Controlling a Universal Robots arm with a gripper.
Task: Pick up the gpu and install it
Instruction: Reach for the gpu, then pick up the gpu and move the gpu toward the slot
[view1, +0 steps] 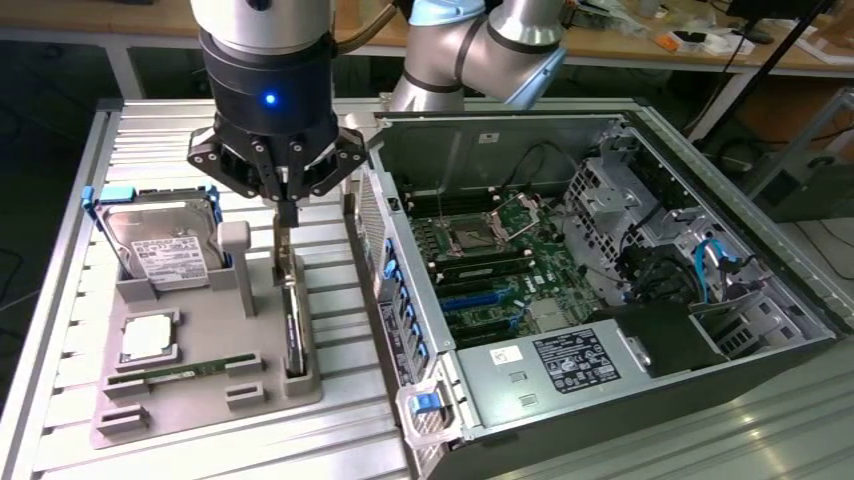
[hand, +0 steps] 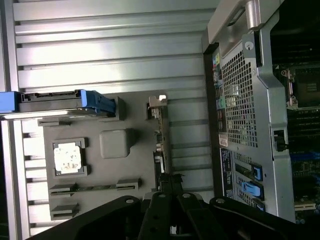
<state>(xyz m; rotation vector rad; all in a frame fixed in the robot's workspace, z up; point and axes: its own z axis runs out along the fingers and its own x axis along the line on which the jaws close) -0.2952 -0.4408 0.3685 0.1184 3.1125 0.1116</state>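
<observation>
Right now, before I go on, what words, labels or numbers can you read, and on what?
Nothing is clear enough to quote.
Label on the hard drive: too small to read.
Black label on the power supply: too small.
White sticker beside it: blurred.
Dark label on the computer case: unreadable.
gpu: no print visible.
</observation>
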